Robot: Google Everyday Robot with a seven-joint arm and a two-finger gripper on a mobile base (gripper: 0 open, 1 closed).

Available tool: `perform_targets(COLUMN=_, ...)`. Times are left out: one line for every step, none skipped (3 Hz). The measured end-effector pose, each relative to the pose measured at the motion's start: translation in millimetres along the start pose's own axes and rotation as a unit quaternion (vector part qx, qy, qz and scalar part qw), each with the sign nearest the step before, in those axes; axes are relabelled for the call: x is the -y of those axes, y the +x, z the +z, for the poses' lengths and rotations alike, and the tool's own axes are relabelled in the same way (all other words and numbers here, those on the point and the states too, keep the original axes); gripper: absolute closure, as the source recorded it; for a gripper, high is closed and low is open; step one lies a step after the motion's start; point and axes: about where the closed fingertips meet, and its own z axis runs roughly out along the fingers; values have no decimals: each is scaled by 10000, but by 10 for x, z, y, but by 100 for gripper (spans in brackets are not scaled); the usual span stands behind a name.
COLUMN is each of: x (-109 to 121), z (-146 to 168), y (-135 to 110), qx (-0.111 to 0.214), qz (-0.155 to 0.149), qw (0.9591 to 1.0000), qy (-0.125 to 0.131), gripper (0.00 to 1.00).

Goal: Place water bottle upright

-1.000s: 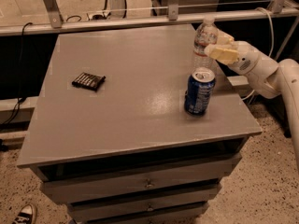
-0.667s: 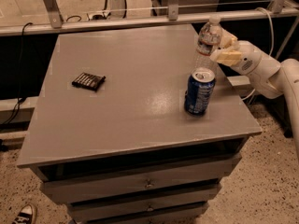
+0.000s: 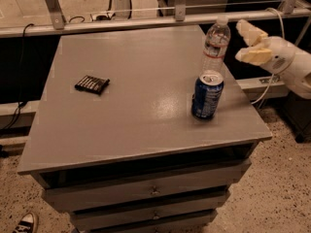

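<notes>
The end effector (image 3: 252,43) hangs at the worktop's right edge, cream fingers spread wide with nothing between them. Right off its fingertips stands the water bottle (image 3: 215,45), close but apart, with a sliver of daylight between plastic and pads. Its long axis runs straight up, white cap on top and base flat on the grey worktop (image 3: 136,106), so by my read the placing is all but done. What matters now is that the bottle sits dead ahead of the open fingers, so any move away should go backward, not sideways. The bottle is clear, ribbed, light plastic and looks easy to tip. Ahead of the end effector and lower, just in front of the bottle, stands the glossy blue soda can (image 3: 207,95). A small dark ridged object (image 3: 92,84) lies well apart, far across the matte top.
</notes>
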Motion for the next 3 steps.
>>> perform_targets(x=8, z=-325, y=-398, qx=-647, qz=-405, qw=9969, qy=187, gripper=0)
perform_targets(x=-37, z=-636, y=-761, qx=-1175, qz=-894, qw=9870, qy=637, gripper=0)
perform_targets(x=-34, z=-655, y=-765, qx=-1251, qz=-926, qw=9855, qy=680, gripper=0)
